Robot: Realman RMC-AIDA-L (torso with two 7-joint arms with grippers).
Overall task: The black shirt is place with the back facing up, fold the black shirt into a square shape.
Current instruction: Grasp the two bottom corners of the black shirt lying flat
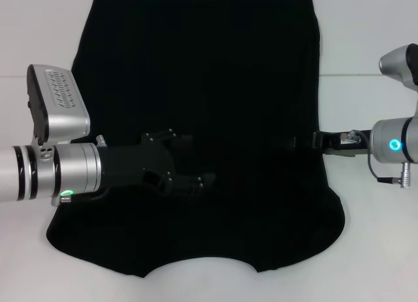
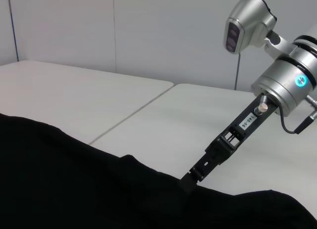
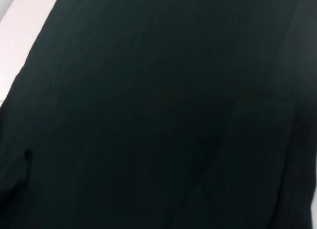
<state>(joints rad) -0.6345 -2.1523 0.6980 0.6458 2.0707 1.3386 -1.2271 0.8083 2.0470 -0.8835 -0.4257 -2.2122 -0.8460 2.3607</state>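
Note:
The black shirt [image 1: 209,73] lies flat on the white table, plain side up, its sides tucked in to a rough rectangle. It also shows in the left wrist view as a dark sheet, the black shirt [image 2: 59,179], and fills the right wrist view, the black shirt [image 3: 148,115]. My left gripper [image 1: 196,159] hovers over the shirt's left middle, open, with nothing between its fingers. My right gripper [image 1: 302,143] reaches in at the shirt's right edge; its tip, the right gripper [image 2: 190,178], meets the cloth edge there.
The white table [image 1: 372,40] has bare surface on both sides of the shirt, with a seam between two tabletops [image 2: 131,115]. The shirt's far edge runs to the top of the head view.

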